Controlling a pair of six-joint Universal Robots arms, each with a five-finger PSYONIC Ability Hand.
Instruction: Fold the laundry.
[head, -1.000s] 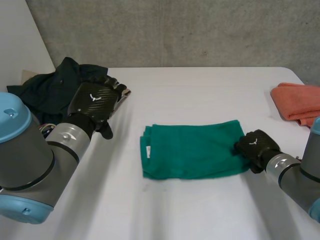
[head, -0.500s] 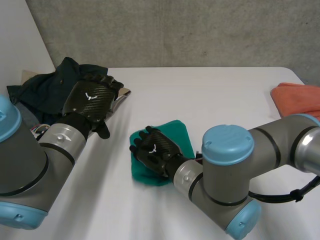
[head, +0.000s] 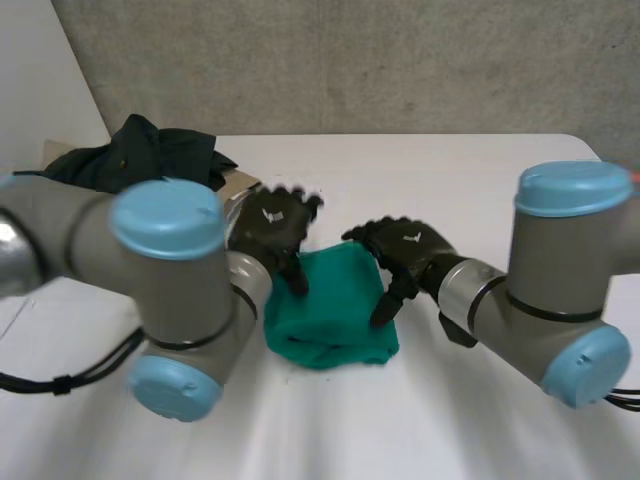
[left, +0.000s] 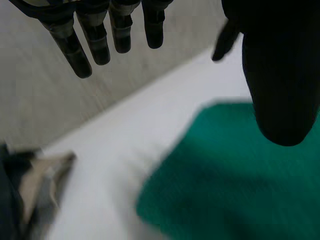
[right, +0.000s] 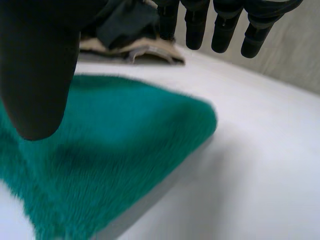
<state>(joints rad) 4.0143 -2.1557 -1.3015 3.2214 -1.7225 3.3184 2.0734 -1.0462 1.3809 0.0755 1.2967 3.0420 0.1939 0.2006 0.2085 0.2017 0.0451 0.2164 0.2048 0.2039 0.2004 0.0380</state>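
Observation:
A green towel (head: 335, 312) lies folded into a small thick square on the white table (head: 450, 190), between my two hands. My left hand (head: 275, 225) hovers at the towel's far left corner, fingers straight and spread, holding nothing. My right hand (head: 405, 250) hangs over the towel's right edge, fingers relaxed and off the cloth. In the left wrist view the straight fingers (left: 95, 35) stand apart from the thumb above the green towel (left: 240, 175). Under the palm in the right wrist view lies the towel (right: 110, 160), with the fingers (right: 225, 25) apart and empty.
A heap of dark clothes (head: 130, 155) lies at the table's far left, with a beige piece (head: 238, 183) beside it. In the right wrist view that heap (right: 125, 25) sits beyond the towel. The grey wall (head: 350, 60) runs along the table's far edge.
My right hand carried the towel's right edge across to the left, folding it in half, then let go and drew back right. My left arm swung in toward the towel.

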